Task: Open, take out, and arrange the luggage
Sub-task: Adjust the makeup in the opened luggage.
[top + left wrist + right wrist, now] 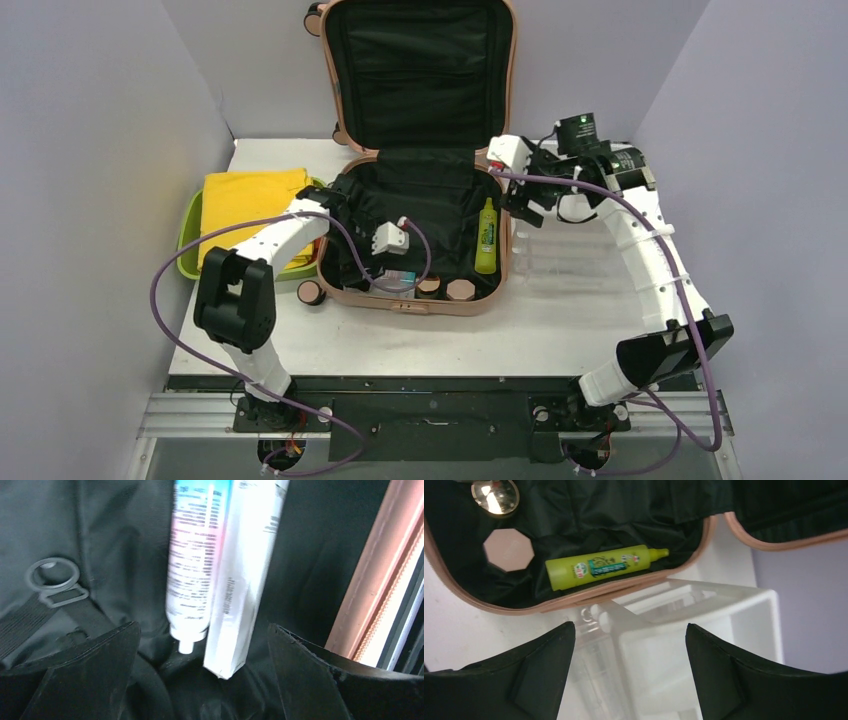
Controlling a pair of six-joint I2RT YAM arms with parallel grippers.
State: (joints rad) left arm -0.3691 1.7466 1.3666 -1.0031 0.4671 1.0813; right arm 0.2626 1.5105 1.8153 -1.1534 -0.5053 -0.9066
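Note:
The salmon-pink luggage [400, 303] lies open on the table, its lid standing upright against the back wall and its black lining showing. My left gripper [203, 625] is down inside the base, open, its fingers on either side of a white tube [192, 570] and a white box [240, 590] without touching them. My right gripper [630, 625] hangs open and empty over the white drawer organizer [724, 605], just right of the luggage rim. A lime-green bottle [599, 567] lies along the right inner wall of the luggage.
A gold-lidded jar [496, 495] and a pink octagonal lid [509, 550] sit in the near part of the base. A lime-green tub [190, 240] holding yellow cloth [250, 200] stands left of the luggage. The walls close in on three sides.

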